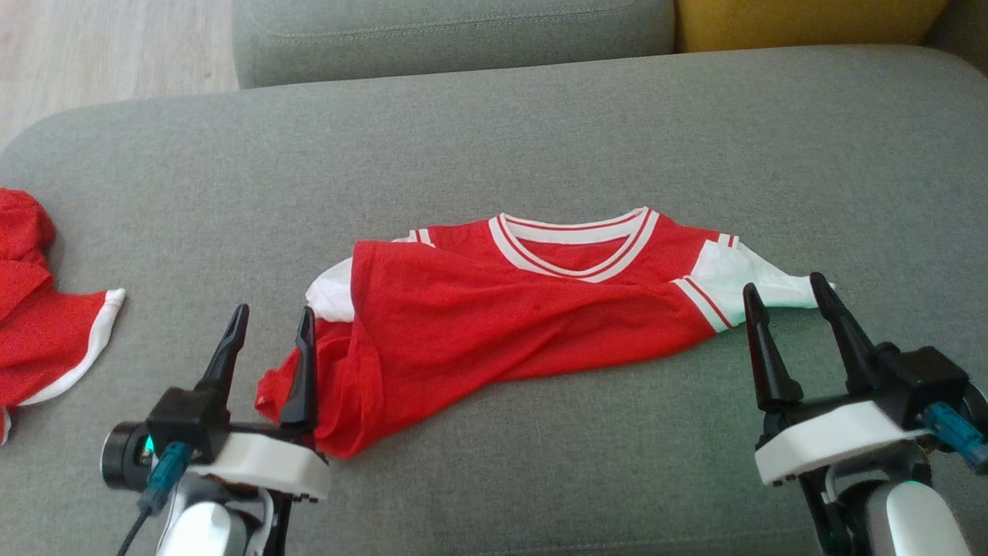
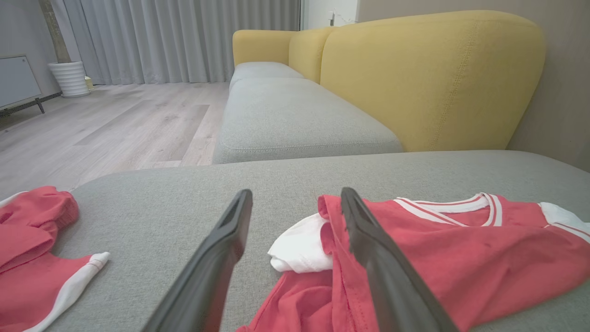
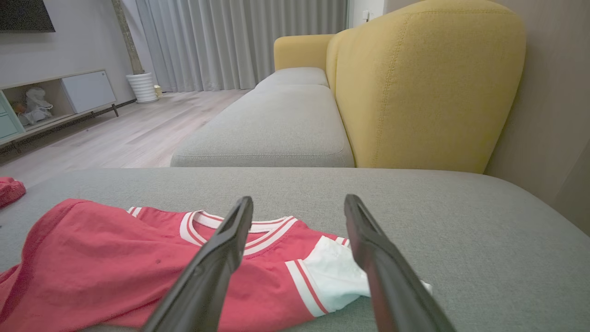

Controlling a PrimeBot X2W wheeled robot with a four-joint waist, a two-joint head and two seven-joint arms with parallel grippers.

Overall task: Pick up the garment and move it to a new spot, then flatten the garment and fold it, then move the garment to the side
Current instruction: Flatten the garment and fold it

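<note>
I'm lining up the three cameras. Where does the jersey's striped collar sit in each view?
Head view: striped collar just above centre, at the red jersey's far edge.
Left wrist view: lower right, right of the left gripper.
Right wrist view: lower centre, partly behind the right gripper.
Shared landmark: yellow sofa back, upper right in all three.
</note>
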